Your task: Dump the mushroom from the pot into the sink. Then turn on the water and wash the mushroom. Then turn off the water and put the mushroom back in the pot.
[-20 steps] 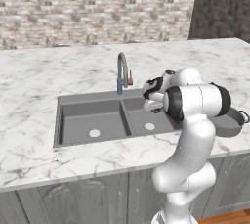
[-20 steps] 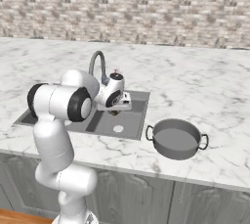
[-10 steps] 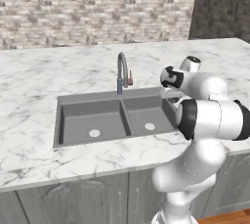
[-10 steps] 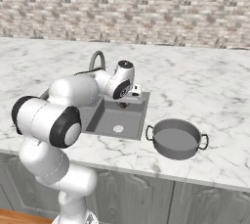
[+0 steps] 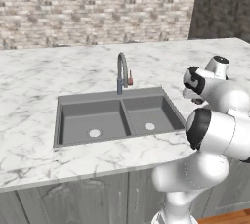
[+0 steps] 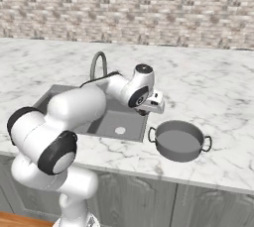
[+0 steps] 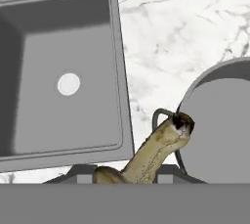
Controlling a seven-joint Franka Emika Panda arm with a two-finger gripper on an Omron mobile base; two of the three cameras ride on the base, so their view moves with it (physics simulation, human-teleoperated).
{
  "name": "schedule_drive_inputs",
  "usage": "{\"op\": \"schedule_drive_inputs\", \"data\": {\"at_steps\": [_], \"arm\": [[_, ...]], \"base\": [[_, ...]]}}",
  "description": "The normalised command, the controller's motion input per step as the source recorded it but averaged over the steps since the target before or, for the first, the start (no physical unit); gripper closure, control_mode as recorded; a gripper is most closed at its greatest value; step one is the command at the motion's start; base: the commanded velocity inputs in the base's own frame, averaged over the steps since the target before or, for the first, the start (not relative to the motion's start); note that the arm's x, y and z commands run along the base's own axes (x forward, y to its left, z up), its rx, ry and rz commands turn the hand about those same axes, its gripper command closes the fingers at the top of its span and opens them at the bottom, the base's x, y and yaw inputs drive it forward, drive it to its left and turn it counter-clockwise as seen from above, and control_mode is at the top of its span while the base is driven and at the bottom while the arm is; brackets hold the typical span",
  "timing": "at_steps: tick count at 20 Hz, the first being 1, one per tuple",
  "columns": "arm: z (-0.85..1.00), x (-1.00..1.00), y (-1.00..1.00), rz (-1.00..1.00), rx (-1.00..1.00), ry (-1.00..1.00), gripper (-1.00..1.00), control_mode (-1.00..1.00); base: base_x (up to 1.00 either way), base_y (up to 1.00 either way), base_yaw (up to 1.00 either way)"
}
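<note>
In the hand view my gripper (image 7: 123, 175) is shut on the mushroom (image 7: 161, 148), a tan stalk with a dark tip. It sticks up from between the fingers over the marble strip between the sink (image 7: 63, 96) and the pot (image 7: 219, 130). The mushroom's tip overlaps the pot's near loop handle (image 7: 161, 115). In the right base view the gripper (image 6: 145, 111) hangs just past the sink's (image 6: 106, 122) right edge, up and left of the dark grey pot (image 6: 178, 144). In the left base view the hand (image 5: 194, 85) is right of the sink (image 5: 97, 118); the arm hides the pot.
A curved faucet (image 5: 122, 71) (image 6: 98, 65) rises behind the centre divider. Each basin has a round light drain (image 5: 94, 133) (image 5: 149, 126). White marble counter (image 6: 213, 92) spreads around the sink and pot, with a stone wall behind.
The arm has swung right, from over the sink's right basin to the counter strip beside the pot, with the mushroom in the gripper. Sink, faucet and pot stay put.
</note>
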Motion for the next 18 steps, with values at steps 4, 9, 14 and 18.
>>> {"op": "schedule_drive_inputs", "data": {"at_steps": [4,9,14,18], "arm": [[0.0,-0.48,-0.79,-0.17,0.0,0.0,1.0,-1.0],[0.0,-0.39,-0.71,-0.16,0.0,0.0,1.0,-1.0],[-0.01,-0.07,-0.54,-0.11,0.0,0.0,1.0,-1.0],[-0.09,0.0,-0.36,-0.03,0.0,0.0,1.0,-1.0]], "base": [[0.0,0.0,0.0],[0.0,0.0,0.0],[0.0,0.0,0.0],[0.0,0.0,0.0]]}}
